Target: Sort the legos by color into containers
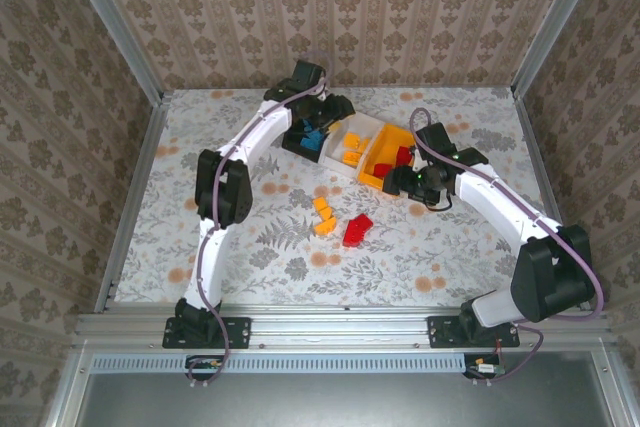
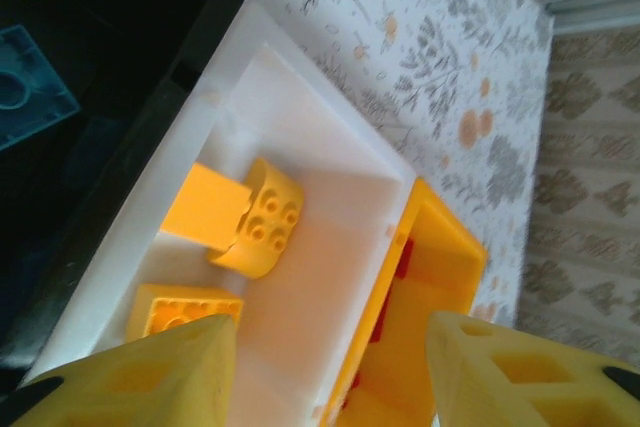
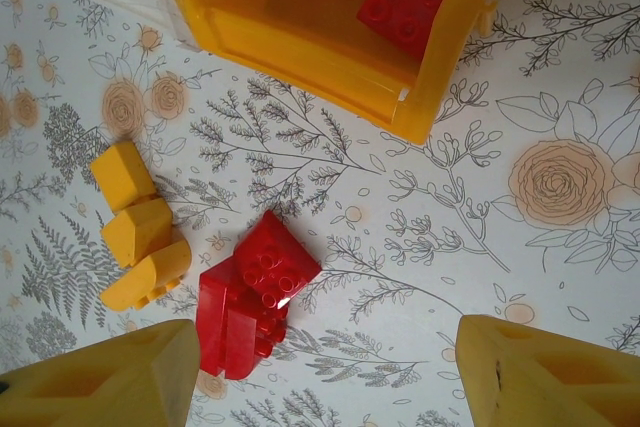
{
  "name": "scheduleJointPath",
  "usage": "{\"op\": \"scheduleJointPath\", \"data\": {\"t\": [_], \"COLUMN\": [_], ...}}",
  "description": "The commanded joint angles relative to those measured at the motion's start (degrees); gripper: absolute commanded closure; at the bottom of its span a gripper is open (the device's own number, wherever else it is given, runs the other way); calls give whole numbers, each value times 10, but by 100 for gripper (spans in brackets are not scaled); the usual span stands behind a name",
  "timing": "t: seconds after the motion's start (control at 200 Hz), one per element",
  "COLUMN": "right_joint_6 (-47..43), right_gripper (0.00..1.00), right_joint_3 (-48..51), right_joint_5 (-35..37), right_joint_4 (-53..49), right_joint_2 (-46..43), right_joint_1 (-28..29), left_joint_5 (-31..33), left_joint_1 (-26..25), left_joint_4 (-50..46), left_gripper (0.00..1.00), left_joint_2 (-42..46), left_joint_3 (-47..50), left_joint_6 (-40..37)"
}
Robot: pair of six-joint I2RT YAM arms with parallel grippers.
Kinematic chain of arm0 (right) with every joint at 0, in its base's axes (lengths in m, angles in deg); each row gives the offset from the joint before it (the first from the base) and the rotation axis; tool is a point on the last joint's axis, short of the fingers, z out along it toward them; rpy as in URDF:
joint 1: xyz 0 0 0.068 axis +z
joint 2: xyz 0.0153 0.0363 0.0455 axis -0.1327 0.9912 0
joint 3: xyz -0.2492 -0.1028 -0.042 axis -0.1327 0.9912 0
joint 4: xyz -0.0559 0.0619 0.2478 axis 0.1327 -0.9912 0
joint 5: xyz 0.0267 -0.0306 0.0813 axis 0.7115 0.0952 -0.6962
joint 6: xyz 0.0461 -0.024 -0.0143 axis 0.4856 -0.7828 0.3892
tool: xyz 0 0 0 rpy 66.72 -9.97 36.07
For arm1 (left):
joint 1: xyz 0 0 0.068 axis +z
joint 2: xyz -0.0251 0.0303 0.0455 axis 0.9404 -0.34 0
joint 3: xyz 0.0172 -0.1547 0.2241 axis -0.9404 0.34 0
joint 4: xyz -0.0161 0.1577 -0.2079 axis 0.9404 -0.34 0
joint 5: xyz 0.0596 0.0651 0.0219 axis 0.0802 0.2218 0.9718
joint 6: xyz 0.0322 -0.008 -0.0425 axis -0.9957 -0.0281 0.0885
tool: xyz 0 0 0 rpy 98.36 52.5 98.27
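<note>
Three bins stand in a row at the back: black with blue legos, white with orange-yellow legos, orange-yellow with red legos. My left gripper hovers open over the white bin, above its yellow bricks. My right gripper is open and empty beside the orange-yellow bin. Loose red legos and yellow legos lie on the table, seen from above as a red pile and a yellow pile.
The floral tablecloth spreads wide in front of the bins. Wallpapered walls with metal posts close in the back and sides. A metal rail runs along the near edge by the arm bases.
</note>
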Motion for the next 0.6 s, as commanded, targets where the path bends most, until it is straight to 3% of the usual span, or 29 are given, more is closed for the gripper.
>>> {"op": "scheduleJointPath", "data": {"t": [0.0,0.125,0.28,0.425,0.595], "right_joint_6": [-13,-15,-10,0,-3], "right_gripper": [31,31,31,31,30], "right_joint_3": [-13,-15,-17,-24,-34], "right_joint_5": [-17,-20,-37,-57,-59], "right_joint_4": [-20,-16,-1,14,13], "right_joint_2": [7,12,30,48,55], "right_joint_1": [-4,-3,-3,-2,0], "left_joint_5": [26,105,168,160,142], "left_joint_1": [-2,-19,-40,-45,-48], "left_joint_4": [-124,-236,-248,-260,-269], "left_gripper": [47,43,36,33,27], "left_joint_2": [49,117,213,217,182], "left_joint_3": [-19,49,199,255,236], "left_joint_6": [-133,-243,-289,-249,-173]}}
